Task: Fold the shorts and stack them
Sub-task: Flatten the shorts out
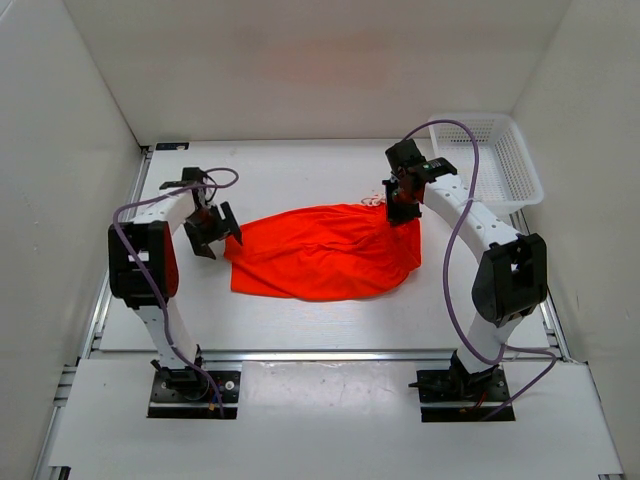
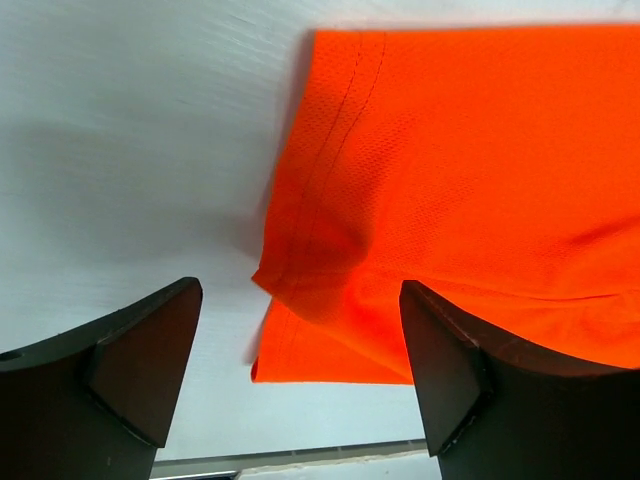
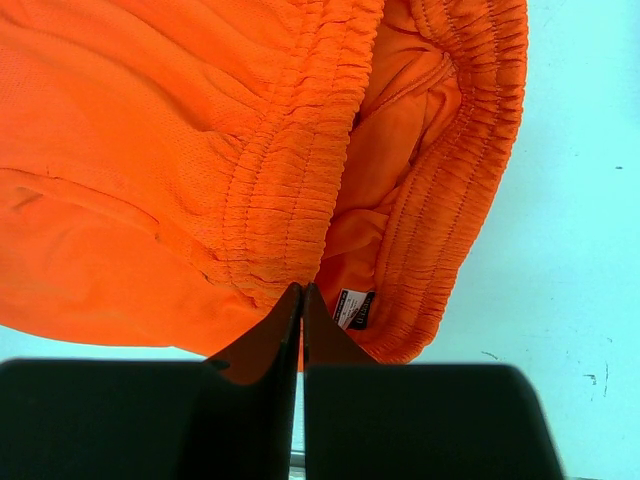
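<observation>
Two arms flank the shorts (image 1: 320,255), which lie across the middle of the white tabletop (image 1: 300,170) with the legs pointing left and the gathered waistband (image 3: 300,180) at the right. From where I stand the cloth looks doubled over, one leg on the other, though the near edge is lumpy rather than squared.

The left gripper (image 1: 213,230) hovers just beside the left hem (image 2: 300,270), fingers spread wide with nothing between them. Its wrist view looks down on the layered corner of the leg, so I judge it is lined up to take that corner.

The right gripper (image 1: 400,207) sits over the far right end, fingers pressed together with their tips at the gathered elastic, close to a small sewn label (image 3: 353,308). Whether a pinch of fabric is caught there I cannot tell. Holding that end would make sense, so the cloth can be lifted by both ends.

A loop of white drawstring (image 1: 372,201) peeks out just left of that gripper. The white mesh basket (image 1: 530,175) stands in the far right corner, apart from the shorts.

The likely next move lifts the shorts by the hem and the waistband. The soft fabric could let the fingers catch only the top layer.
</observation>
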### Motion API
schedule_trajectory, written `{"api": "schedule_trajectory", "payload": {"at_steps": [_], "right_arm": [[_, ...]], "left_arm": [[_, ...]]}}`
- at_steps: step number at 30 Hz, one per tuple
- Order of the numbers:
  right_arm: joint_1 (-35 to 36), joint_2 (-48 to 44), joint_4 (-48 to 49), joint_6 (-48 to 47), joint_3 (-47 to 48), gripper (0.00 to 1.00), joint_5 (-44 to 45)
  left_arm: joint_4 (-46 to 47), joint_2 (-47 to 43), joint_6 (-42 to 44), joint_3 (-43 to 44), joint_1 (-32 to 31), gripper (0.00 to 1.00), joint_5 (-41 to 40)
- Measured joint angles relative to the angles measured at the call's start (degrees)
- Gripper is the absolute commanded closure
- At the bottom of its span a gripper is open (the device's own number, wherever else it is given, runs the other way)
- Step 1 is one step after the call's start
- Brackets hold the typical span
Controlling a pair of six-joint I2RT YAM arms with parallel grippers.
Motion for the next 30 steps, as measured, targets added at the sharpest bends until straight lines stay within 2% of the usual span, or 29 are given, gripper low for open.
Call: {"api": "schedule_trajectory", "payload": {"at_steps": [3, 6, 7, 8, 9, 10, 14, 18, 21, 27, 30], "right_arm": [[0.00, 0.00, 0.00, 0.00, 0.00, 1.00, -0.02], [0.00, 0.00, 0.00, 0.00, 0.00, 1.00, -0.02], [0.00, 0.00, 0.00, 0.00, 0.00, 1.00, -0.02], [0.00, 0.00, 0.00, 0.00, 0.00, 1.00, -0.02], [0.00, 0.00, 0.00, 0.00, -0.02, 1.00, -0.02], [0.00, 0.00, 0.00, 0.00, -0.04, 1.00, -0.02], [-0.02, 0.00, 0.00, 0.00, -0.09, 1.00, -0.02], [-0.79, 1.51, -0.96, -0.02, 3.23, 1.00, -0.17], [-2.91, 6.99, -3.74, -0.13, 14.99, 1.00, -1.07], [-10.01, 20.31, -5.07, -0.26, 47.84, 1.00, -5.92], [-12.57, 19.65, -2.86, -0.15, 52.57, 1.00, -8.72]], "left_arm": [[0.70, 1.75, -0.11, -0.87, -0.61, 0.14, 0.98], [1.49, 3.87, -0.57, -0.87, -1.86, 0.29, 2.01], [1.70, 4.46, -0.70, -0.87, -2.27, 0.39, 2.34], [1.79, 4.90, -0.79, -0.79, -2.69, 0.69, 2.62], [1.86, 4.94, -1.18, -0.79, -2.93, 0.83, 2.89], [1.95, 4.94, -1.31, -0.72, -3.15, 0.90, 3.06], [1.20, 4.94, -1.09, 0.66, -3.61, 0.90, 3.08], [-3.10, 4.96, -1.53, 9.07, -3.50, 0.90, 1.22], [-7.17, 6.97, -1.62, 22.51, -3.06, 0.90, 0.61], [-13.07, 17.20, -2.45, 60.65, -0.90, 0.90, 1.88], [-12.26, 16.61, -3.85, 66.97, 1.09, 0.90, 4.92]]}}
